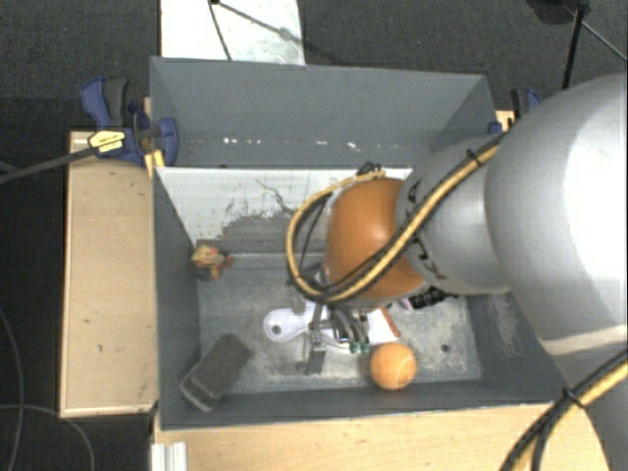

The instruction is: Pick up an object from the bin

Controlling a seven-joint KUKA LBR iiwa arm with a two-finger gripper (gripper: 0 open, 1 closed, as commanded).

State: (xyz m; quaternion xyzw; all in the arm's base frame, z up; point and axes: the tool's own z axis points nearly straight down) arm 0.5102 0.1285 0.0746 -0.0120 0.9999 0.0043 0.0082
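Camera view: you are looking down on the gripper (315, 349), which is hanging low over the floor of the bin (324, 116). It is just right of a white rounded object (283, 325) lying front-centre, and an orange ball (392, 366) is sitting just right of the gripper. You cannot tell whether the gripper is open or closed.

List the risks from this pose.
The gripper is low in the bin, between a white rounded piece and an orange ball. It might nudge the ball, which would likely roll. Small red, white and green items crowd under the wrist, so it may catch the wrong thing.
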